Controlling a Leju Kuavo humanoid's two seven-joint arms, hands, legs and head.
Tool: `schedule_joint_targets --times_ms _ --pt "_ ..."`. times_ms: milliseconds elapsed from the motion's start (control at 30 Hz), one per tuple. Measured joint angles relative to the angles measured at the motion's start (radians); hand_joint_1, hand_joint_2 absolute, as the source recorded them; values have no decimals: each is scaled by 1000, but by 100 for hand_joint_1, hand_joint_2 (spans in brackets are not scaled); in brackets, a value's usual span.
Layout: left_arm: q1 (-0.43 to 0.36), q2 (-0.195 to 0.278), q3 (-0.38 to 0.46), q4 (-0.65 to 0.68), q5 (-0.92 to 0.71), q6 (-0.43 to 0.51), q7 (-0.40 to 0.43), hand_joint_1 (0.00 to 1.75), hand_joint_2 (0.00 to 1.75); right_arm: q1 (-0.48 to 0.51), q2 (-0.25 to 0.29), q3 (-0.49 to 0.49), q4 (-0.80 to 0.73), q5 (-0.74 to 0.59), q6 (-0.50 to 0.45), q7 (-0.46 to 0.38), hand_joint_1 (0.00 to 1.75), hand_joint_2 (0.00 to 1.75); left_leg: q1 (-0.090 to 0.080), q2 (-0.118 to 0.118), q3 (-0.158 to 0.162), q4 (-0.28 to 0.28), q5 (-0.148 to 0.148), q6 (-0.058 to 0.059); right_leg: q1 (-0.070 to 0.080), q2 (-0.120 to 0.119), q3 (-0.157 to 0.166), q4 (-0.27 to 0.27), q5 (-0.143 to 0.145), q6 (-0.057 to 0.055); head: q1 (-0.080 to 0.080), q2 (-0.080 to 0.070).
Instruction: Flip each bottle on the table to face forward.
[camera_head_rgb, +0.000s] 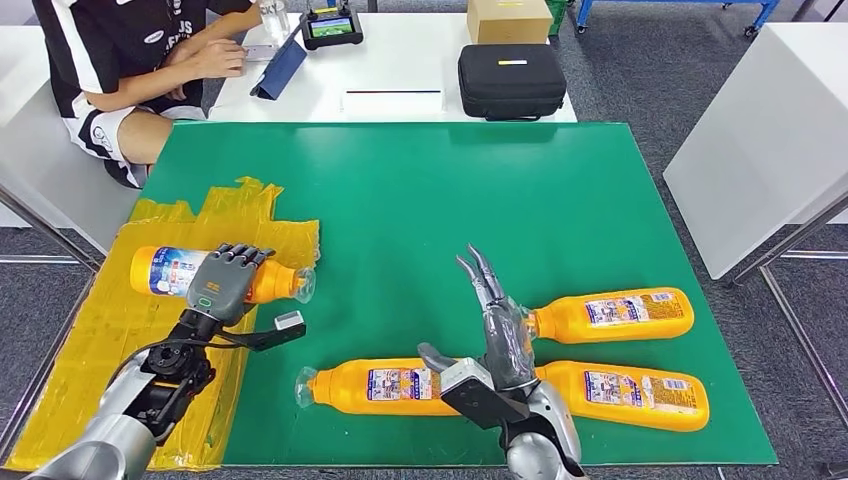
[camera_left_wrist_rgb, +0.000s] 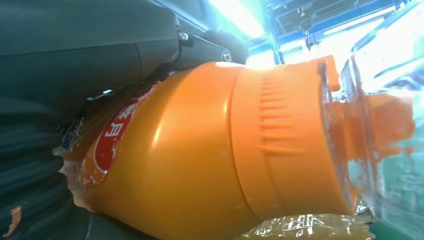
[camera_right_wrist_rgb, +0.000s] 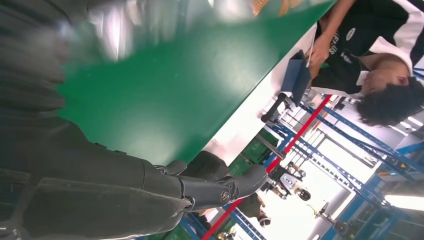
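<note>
Right hand (camera_head_rgb: 497, 330): nearest you, raised over the green mat (camera_head_rgb: 420, 200), fingers spread and holding nothing — watch it; a careless drop would knock the near bottle (camera_head_rgb: 385, 387) or the two right-side bottles (camera_head_rgb: 615, 313) lying just beside it.
Left hand (camera_head_rgb: 225, 283): fingers wrapped over the fourth bottle (camera_head_rgb: 175, 272), which is held on its side above the yellow tape (camera_head_rgb: 120, 330).
Slip risk: you are gripping a smooth, rounded body — it could twist or roll out mid-flip.
Cap end (camera_left_wrist_rgb: 350, 135): clear cap sticks past the grip; it may snag the tape.
Person (camera_head_rgb: 140, 60): seated at the far table, well apart.
</note>
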Motion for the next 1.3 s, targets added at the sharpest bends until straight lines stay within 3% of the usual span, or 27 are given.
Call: schedule_joint_targets --times_ms 133,333,567,733,867,967,1200,1300 --pt "4 -28 47 9 44 1 -75 2 175 0 0 0 0 33 22 25 0 175 0 0 0 0 0 0 0 0 0 0 0 0 0 0" --pt "12 -78 102 9 177 -27 -208 0 175 -7 -3 2 7 193 109 115 0 175 0 0 0 0 0 0 0 0 0 0 0 0 0 0" --pt "16 -106 108 13 173 -54 -173 0 175 -31 -7 30 38 306 243 174 0 175 0 0 0 0 0 0 0 0 0 0 0 0 0 0" --pt "18 -110 108 20 151 -53 -141 0 175 -41 -7 51 62 335 289 185 0 175 0 0 0 0 0 0 0 0 0 0 0 0 0 0" --pt "31 -119 118 7 227 -62 -201 0 175 -46 -9 66 88 384 349 201 0 0 0 0 0 0 0 0 0 0 0 0 0 0 0 0" --pt "56 -130 129 -38 305 -80 -253 0 175 -46 -12 88 128 427 385 212 0 0 0 -1 0 0 0 0 0 0 0 0 0 0 0 0" --pt "78 -142 137 -99 335 -92 -274 0 175 -50 -13 111 183 446 395 215 0 0 0 -1 -1 0 0 0 0 -1 0 0 0 0 0 0" --pt "88 -145 143 -127 411 -110 -319 0 175 -66 -13 124 203 472 426 228 0 0 0 -1 0 0 0 0 0 0 0 0 0 0 0 0"
